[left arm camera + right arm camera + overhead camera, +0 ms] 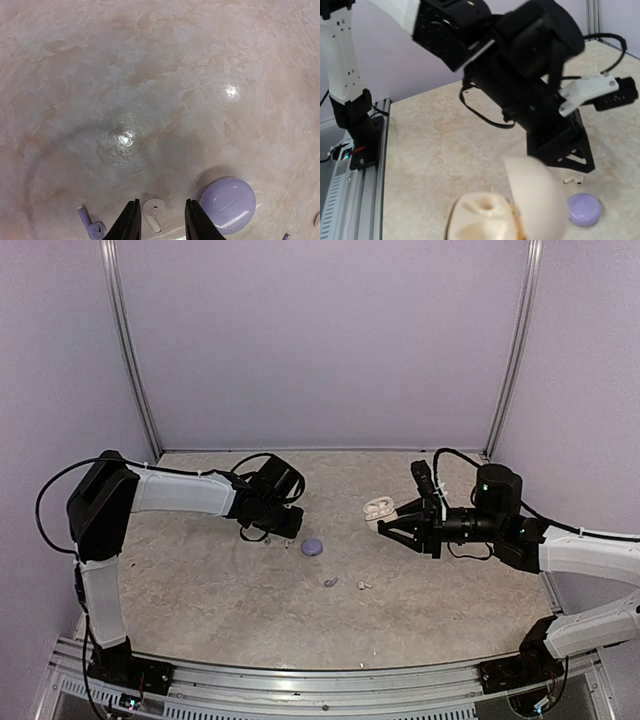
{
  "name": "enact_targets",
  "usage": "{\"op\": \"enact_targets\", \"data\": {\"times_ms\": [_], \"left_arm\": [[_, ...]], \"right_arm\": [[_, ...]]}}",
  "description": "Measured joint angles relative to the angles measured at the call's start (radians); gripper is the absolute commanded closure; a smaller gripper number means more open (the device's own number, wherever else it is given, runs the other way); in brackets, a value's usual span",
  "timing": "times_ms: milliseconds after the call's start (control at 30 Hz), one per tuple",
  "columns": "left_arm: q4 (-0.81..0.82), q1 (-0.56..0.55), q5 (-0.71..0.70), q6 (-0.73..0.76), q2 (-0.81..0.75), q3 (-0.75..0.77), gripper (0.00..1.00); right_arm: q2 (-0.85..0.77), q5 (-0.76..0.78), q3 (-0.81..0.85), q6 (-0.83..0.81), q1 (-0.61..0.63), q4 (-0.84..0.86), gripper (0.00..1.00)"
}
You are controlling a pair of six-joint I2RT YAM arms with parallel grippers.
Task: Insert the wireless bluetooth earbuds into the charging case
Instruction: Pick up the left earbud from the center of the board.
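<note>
With my left end effector parted around the white earbud, an off-centre pinch could squirt it toward the lilac case; my right end effector is closed.

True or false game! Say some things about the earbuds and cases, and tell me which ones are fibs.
The round lilac plastic case is shut. True.
A small white stemmed earbud lies between the left tool's open fingers. True.
The cream plastic clamshell case is closed. False: its lid stands open.
The tiny lilac stemmed earbud sits inside the lilac case. False: it lies on the beige marbled tabletop.
</note>
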Motion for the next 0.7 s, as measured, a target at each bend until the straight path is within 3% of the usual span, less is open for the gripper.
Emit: {"op": "enact_targets", "data": {"times_ms": [267,700], "left_arm": [[-0.026,0.004,0.001,0.011,0.082,0.020,0.68],[-0.041,0.004,0.000,0.019,0.089,0.019,0.79]], "right_arm": [[0.000,0.000,0.000,0.000,0.000,0.000,1.00],[0.000,0.000,0.000,0.000,0.000,0.000,1.00]]}}
